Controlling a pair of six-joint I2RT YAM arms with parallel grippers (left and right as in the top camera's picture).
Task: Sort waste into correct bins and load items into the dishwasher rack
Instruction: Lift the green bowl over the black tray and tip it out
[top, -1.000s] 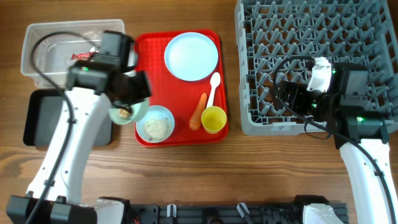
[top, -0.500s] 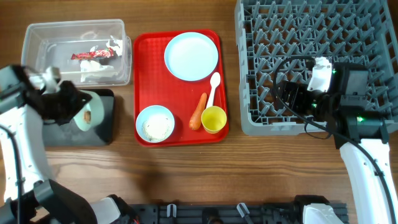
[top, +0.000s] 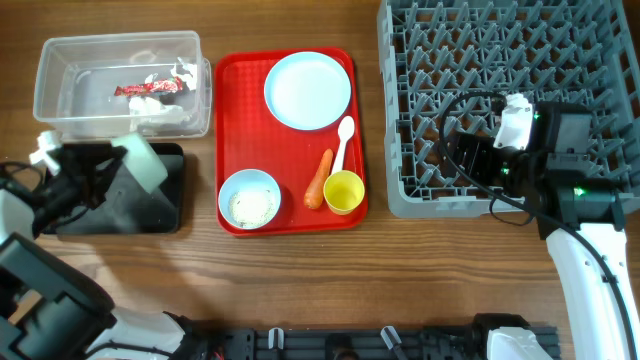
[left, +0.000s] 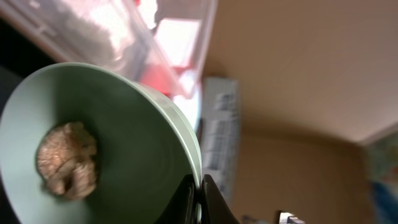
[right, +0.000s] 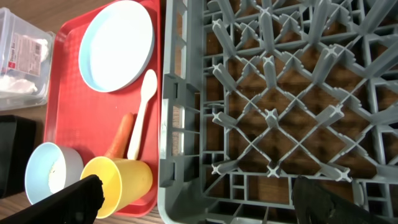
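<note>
The wooden bench (top: 300, 270) carries the grey rack (top: 400, 200) at right and the black tray (top: 168, 215) at left, with a tilted bowl (top: 148, 162) above it. From the left wrist, my left tool (left: 198, 190) is clamped on that bowl's rim, and the brown scrap (left: 65, 158) sits inside. From the right wrist, my right tool (right: 202, 199) is spread wide over the rack's edge.

A robotics lab bench: wooden table (top: 300, 270) with black mounting rail (top: 350, 345) at its edge.
</note>
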